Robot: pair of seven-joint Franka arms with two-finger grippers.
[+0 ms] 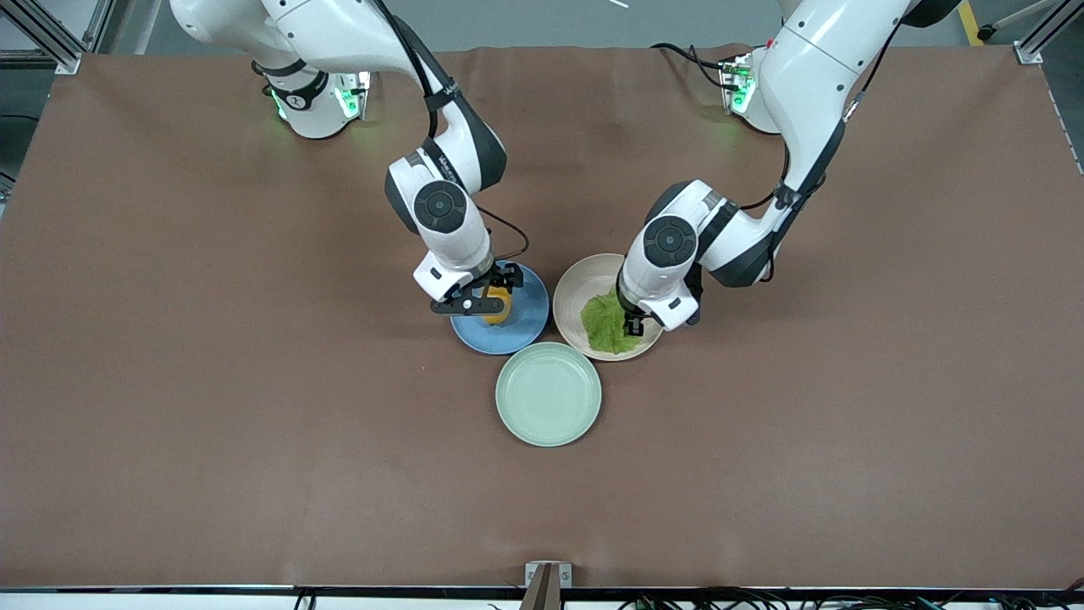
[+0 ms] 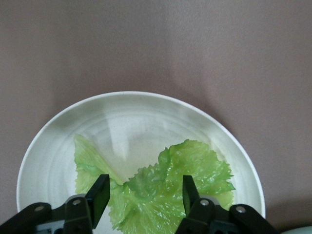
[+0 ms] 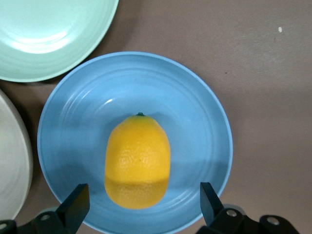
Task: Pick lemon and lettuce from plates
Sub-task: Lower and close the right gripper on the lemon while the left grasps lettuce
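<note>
The yellow-orange lemon lies in the blue plate. My right gripper hangs low over it, open, a finger on either side of the lemon's end, not touching. The green lettuce lies in the beige plate, toward the edge nearer the front camera. My left gripper is low over the leaf, open, its fingers straddling the crinkled middle.
An empty mint-green plate sits just nearer the front camera, touching close to both other plates. The brown table spreads wide around the three plates.
</note>
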